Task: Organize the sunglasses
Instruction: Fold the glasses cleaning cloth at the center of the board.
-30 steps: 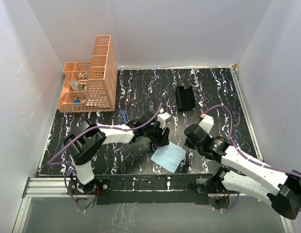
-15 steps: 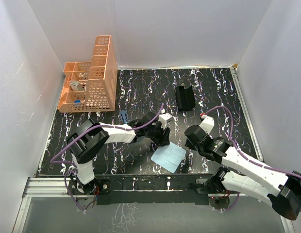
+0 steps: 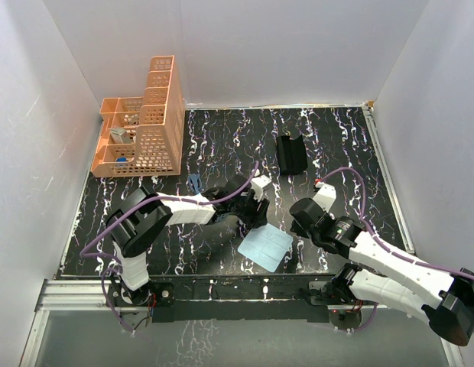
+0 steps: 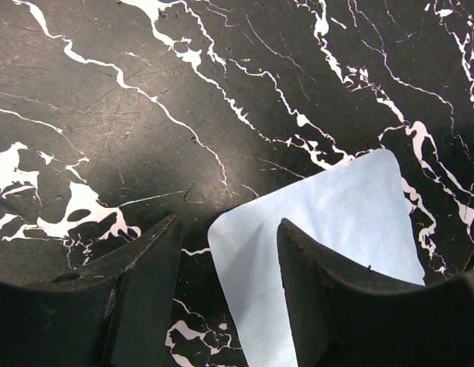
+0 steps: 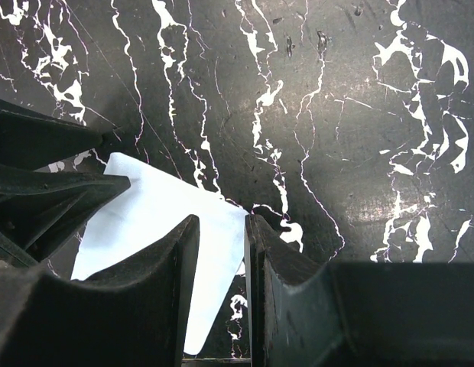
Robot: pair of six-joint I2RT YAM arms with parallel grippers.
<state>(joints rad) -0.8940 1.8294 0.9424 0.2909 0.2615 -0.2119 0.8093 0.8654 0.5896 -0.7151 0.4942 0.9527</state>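
The sunglasses (image 3: 196, 183) lie on the table (image 3: 336, 138), a small dark blue shape just beyond the left forearm, between the rack (image 3: 145, 122) and the left gripper (image 4: 229, 223). They are well apart from the case (image 3: 291, 153), which sits further back to the right, and no finger touches them.

The left gripper hangs low over the far corner of the cloth (image 4: 336, 229). Its jaws stand moderately wide, one finger over bare marble and the other over the cloth, with nothing between them.

The right gripper (image 5: 248, 225) points at the cloth's opposite side. Its jaws are narrow but parted (a slim gap shows table and a cloth corner beneath), and they hold nothing that I can see.

The cloth lies flat near the front edge, between the two grippers.
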